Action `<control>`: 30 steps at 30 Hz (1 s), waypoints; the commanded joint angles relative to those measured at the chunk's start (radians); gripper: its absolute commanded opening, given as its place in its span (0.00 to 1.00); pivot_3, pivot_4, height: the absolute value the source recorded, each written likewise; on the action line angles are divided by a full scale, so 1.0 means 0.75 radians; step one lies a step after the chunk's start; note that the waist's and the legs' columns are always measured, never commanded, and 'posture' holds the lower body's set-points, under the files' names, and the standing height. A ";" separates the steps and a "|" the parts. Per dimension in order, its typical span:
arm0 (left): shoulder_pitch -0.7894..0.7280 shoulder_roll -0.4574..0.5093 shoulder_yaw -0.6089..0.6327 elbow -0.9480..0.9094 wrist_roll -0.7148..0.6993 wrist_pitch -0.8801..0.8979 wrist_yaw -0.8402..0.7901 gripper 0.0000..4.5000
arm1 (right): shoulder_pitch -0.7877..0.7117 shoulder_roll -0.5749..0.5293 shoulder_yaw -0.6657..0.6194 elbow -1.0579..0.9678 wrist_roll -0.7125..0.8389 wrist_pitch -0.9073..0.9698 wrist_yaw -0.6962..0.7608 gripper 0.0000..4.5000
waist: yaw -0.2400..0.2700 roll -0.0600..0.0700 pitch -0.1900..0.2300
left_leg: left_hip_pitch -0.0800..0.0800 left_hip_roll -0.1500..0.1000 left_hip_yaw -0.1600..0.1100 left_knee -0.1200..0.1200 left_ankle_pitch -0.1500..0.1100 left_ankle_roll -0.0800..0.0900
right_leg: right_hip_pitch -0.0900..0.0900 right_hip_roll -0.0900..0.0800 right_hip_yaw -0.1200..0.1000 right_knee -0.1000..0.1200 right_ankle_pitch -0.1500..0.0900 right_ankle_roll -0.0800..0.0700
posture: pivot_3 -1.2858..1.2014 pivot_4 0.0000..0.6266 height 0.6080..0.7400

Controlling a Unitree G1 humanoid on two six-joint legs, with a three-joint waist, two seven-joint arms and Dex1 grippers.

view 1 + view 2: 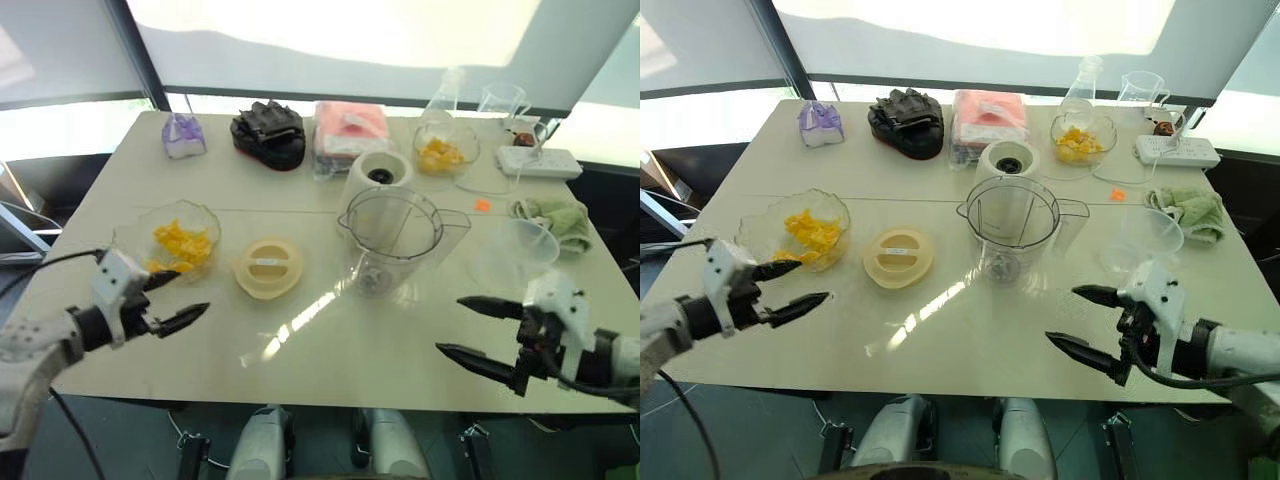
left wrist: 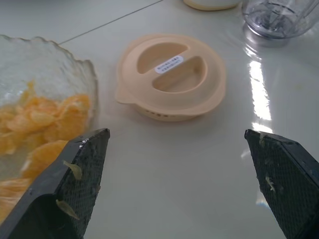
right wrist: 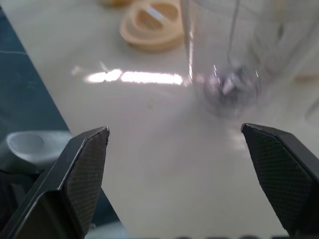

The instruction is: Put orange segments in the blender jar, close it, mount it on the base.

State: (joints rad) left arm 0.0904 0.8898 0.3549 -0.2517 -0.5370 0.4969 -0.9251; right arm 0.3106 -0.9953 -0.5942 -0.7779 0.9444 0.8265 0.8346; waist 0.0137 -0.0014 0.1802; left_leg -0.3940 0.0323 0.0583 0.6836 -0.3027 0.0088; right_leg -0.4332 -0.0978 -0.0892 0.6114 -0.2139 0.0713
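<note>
Both grippers, left [image 1: 172, 300] and right [image 1: 478, 330], are hovering wide open, empty. Left should be pinching segments [image 1: 180, 243] gently, one cluster, then carrying to jar [image 1: 392, 240].

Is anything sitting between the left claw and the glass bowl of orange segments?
Nothing visible. The open left claw hangs right beside the wavy-rimmed clear glass bowl holding the glossy yellow-orange segments, with only bare table between. The flat cream round lid lies off to the side, out of the path.

The blender jar [image 3: 234, 59] is blurred and cut off in the right wrist view.
</note>
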 commanded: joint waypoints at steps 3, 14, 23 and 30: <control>-0.233 0.105 0.005 0.174 0.037 -0.039 -0.060 1.00 | -0.134 -0.131 -0.199 0.032 0.220 0.127 -0.037 0.99 | 0.011 -0.002 0.001 | -0.002 0.000 -0.001 0.000 0.000 0.000 | -0.004 0.000 0.000 -0.003 0.000 0.000 | 0.52 0.24 1.00; -0.819 -0.004 -0.410 1.018 0.612 -0.538 0.137 1.00 | -0.516 -0.281 -0.222 0.094 0.668 0.151 -0.338 0.99 | 0.033 -0.005 0.001 | -0.011 -0.003 0.007 0.000 0.001 0.001 | -0.006 0.001 0.000 -0.001 0.007 0.001 | 0.52 0.24 1.00; -1.114 -0.056 -0.654 1.541 0.940 -0.993 0.228 1.00 | -0.540 -0.256 -0.161 0.051 0.740 0.112 -0.511 0.99 | 0.036 -0.015 0.001 | -0.015 0.000 0.010 0.001 0.001 0.001 | -0.010 -0.001 0.000 -0.001 0.008 0.001 | 0.52 0.24 1.00; -1.311 -0.109 -0.780 1.835 1.100 -1.201 0.225 1.00 | -0.529 -0.248 -0.165 0.031 0.786 0.089 -0.576 0.99 | 0.035 -0.018 0.000 | -0.015 -0.001 0.012 0.002 0.001 0.001 | -0.010 -0.001 0.000 0.000 0.009 0.004 | 0.52 0.24 1.00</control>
State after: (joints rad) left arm -0.8679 0.8087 -0.2159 1.0995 0.2576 -0.3640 -0.7583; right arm -0.0793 -1.1835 -0.6933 -0.7442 1.5116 0.9188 0.4130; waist 0.0401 -0.0152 0.1801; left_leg -0.4050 0.0318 0.0676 0.6849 -0.3022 0.0096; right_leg -0.4406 -0.0989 -0.0893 0.6116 -0.2072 0.0741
